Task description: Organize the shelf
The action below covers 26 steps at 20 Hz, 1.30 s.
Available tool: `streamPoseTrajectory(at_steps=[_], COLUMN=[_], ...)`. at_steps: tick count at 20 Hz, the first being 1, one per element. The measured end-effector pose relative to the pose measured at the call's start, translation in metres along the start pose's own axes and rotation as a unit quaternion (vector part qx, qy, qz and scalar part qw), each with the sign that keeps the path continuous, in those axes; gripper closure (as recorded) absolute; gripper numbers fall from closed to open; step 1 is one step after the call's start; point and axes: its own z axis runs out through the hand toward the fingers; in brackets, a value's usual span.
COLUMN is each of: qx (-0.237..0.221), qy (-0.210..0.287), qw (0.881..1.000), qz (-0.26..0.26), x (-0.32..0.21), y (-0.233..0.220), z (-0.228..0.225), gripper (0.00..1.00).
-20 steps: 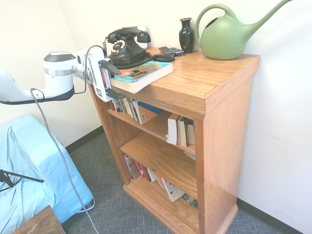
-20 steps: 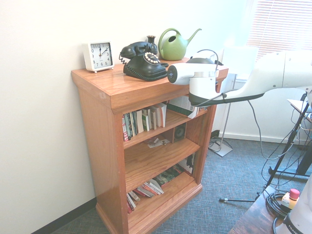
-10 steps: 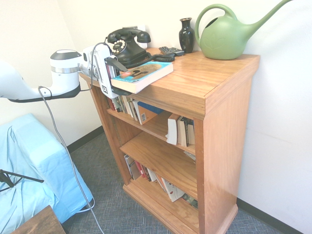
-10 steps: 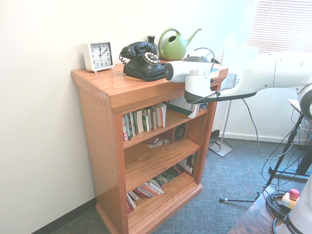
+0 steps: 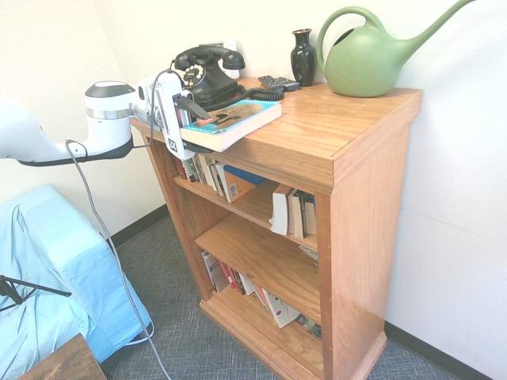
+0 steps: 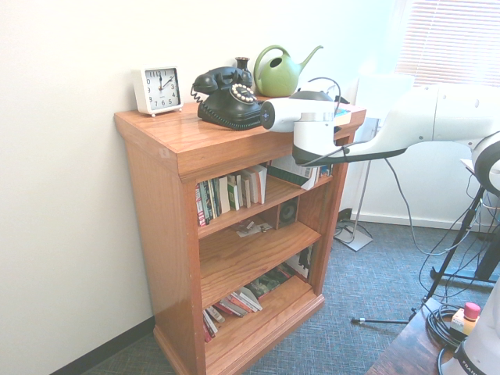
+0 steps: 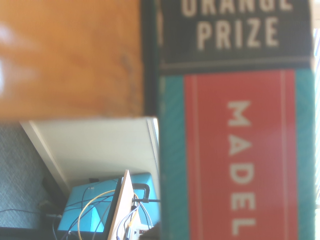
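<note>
Jaws (image 5: 192, 127) stand apart at the spine end of the book (image 5: 231, 124), one finger above its near end and one below; can't tell if they touch. Wrist view: red and teal spine, "PRIZE", "MADEL". Shelf (image 5: 360, 226) is under the book, which lies flat on its top. Phone (image 5: 207, 77) and remote (image 5: 279, 82) are behind the book; vase (image 5: 303, 58) farther back; can (image 5: 366, 60) back on the watering-spout side; clock (image 6: 157, 90) past the phone from the book. More books (image 6: 231, 192) stand on a level below the book.
</note>
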Motion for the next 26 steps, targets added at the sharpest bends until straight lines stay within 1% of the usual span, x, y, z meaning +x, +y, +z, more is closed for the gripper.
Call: streamPoseTrajectory(at_steps=[19, 24, 26], qx=[0.008, 0.027, 0.039], qy=[-0.005, -0.011, -0.02], qw=[1.0, 1.0, 0.999], qz=[0.0, 0.003, 0.01], x=[0.0005, 0.0029, 0.0052], y=[-0.0005, 0.001, 0.0089], z=[0.0024, 0.0073, 0.0084], gripper=[1.0, 1.0, 1.0])
